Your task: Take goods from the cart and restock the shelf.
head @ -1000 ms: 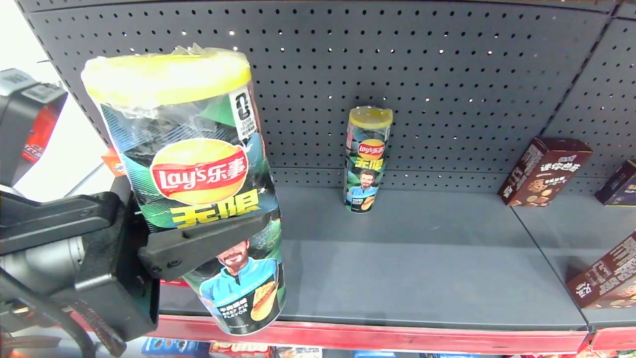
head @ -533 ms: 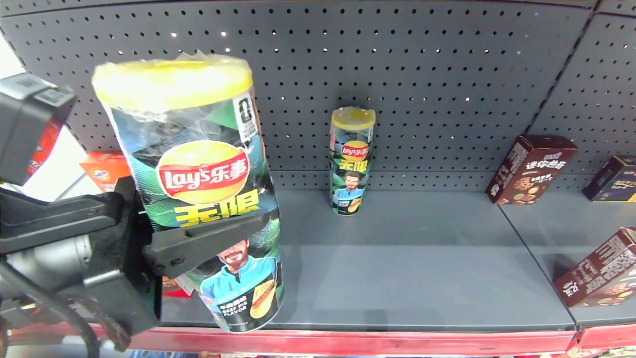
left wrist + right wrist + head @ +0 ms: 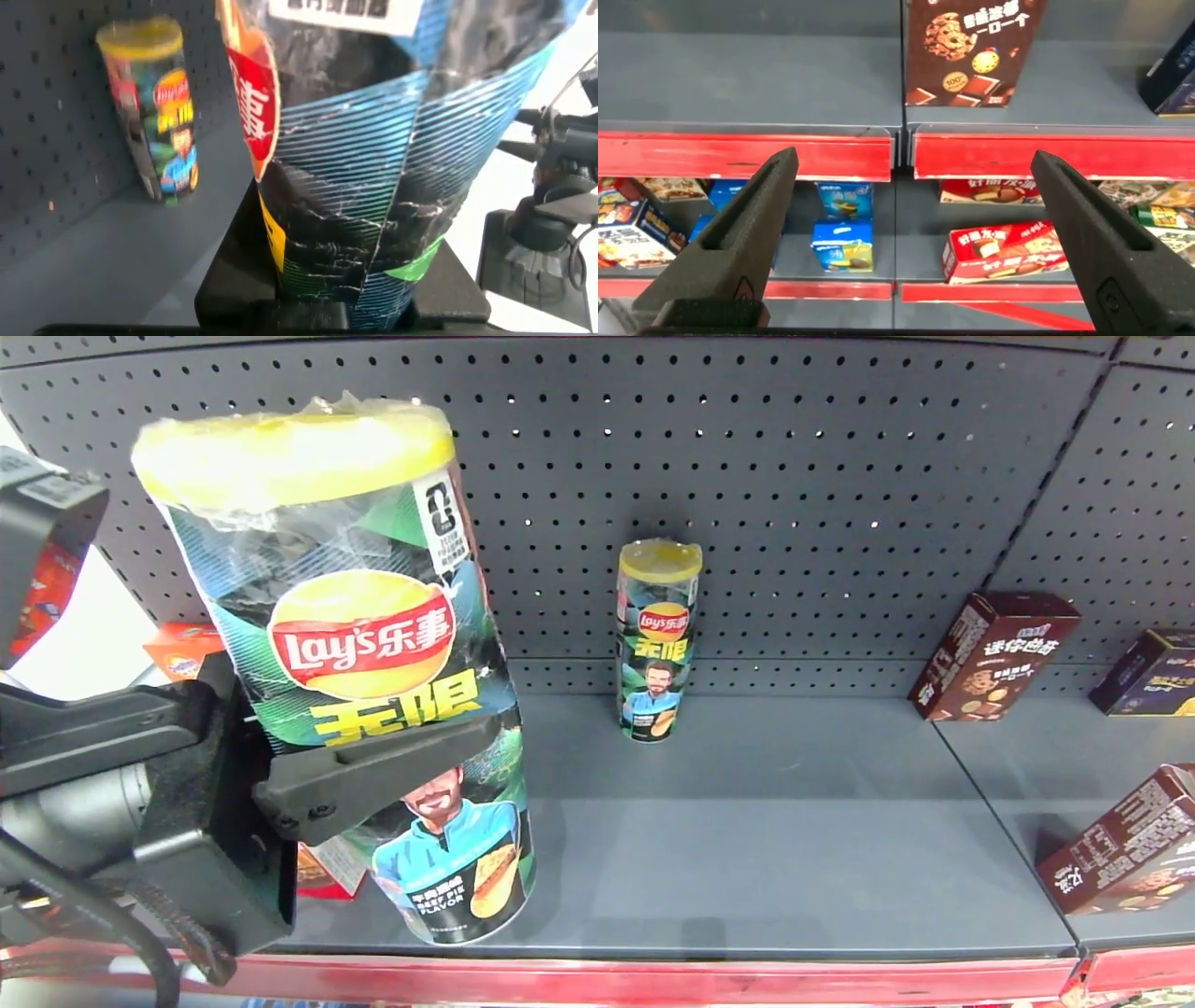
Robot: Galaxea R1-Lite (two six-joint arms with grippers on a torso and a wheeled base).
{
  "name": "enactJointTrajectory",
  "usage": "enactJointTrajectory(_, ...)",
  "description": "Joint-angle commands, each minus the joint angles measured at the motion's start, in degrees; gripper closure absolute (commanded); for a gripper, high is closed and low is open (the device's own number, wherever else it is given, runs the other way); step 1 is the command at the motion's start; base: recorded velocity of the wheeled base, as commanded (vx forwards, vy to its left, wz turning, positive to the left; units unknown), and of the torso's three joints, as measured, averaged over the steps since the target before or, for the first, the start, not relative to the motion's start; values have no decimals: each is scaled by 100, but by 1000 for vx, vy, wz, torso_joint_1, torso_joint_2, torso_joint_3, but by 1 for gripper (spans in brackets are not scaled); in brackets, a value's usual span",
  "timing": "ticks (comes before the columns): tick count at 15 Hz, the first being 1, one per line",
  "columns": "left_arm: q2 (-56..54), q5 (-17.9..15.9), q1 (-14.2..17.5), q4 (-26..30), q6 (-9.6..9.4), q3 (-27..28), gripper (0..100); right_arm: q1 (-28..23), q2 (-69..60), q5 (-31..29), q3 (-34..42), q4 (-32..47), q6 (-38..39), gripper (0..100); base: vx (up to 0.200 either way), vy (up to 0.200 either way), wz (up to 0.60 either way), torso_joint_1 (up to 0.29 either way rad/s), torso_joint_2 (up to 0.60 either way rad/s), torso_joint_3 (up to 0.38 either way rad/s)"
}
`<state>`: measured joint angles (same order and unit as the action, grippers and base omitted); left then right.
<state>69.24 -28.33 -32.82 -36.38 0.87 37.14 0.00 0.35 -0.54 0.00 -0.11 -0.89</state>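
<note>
The left pincer (image 3: 411, 756) was clamped on a chips can (image 3: 355, 644). One black finger (image 3: 373, 779) lay across the front of the can, just under its middle. The other finger was hidden behind it. The left arm sat low on the left side, about level, with the pincer pointing across to the right. The can stood almost upright and leaned a little, yellow lid on top. Its bottom was at the front edge of the shelf (image 3: 794, 840), near the left end. I could not tell if it touched the shelf. In the left wrist view the can (image 3: 374, 187) rose right up out of the pincer.

A second can (image 3: 656, 639) of the same kind stood upright at the back of the shelf, against the wall with holes (image 3: 840, 476). It was well apart from the held can. An orange box (image 3: 182, 649) sat behind the pincer on the left. Two brown boxes (image 3: 994, 658) and a dark purple one were off to the right.

The right pincer (image 3: 915, 163) had its fingers wide apart and held nothing. It faced the red front strips (image 3: 747, 154) of the shelves, below a brown cookie box (image 3: 966, 51).
</note>
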Motion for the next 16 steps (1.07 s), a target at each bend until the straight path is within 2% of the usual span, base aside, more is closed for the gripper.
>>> enactJointTrajectory(1,10,3,-32,-19,-7,-32,100,9,17,18,-9,2,-8,0,0,0,0,0,0,0)
enactJointTrajectory(4,133,-15,39,-10,10,21,100,26,96,36,-62,-7,-16,0,0,0,0,0,0,0)
enactJointTrajectory(5,116,-41,30,-1,10,3,100,18,193,98,-536,64,19,0,0,0,0,0,0,0)
enactJointTrajectory(6,98,-32,30,-1,10,-41,100,105,1353,537,-1767,459,256,0,0,0,0,0,0,0)
enactJointTrajectory(7,107,-41,30,-10,80,-129,100,229,1933,678,-2259,371,318,0,0,0,0,0,0,0)
enactJointTrajectory(9,142,-32,135,-19,133,-216,100,396,2672,871,-2725,160,212,0,0,0,0,0,0,0)
enactJointTrajectory(11,125,-32,214,-27,142,-243,100,686,3595,1108,-3313,-33,-8,0,0,0,0,0,0,0)
enactJointTrajectory(13,107,-41,223,-89,151,-296,100,1125,4157,1319,-3542,-59,-25,0,0,0,0,0,0,0)
enactJointTrajectory(14,107,-41,223,-247,177,-410,100,1450,4579,1293,-3735,-77,-34,0,0,0,0,0,0,0)
enactJointTrajectory(16,54,-41,223,-309,212,-612,100,1758,5282,1293,-4210,-59,-34,0,0,0,0,0,0,0)
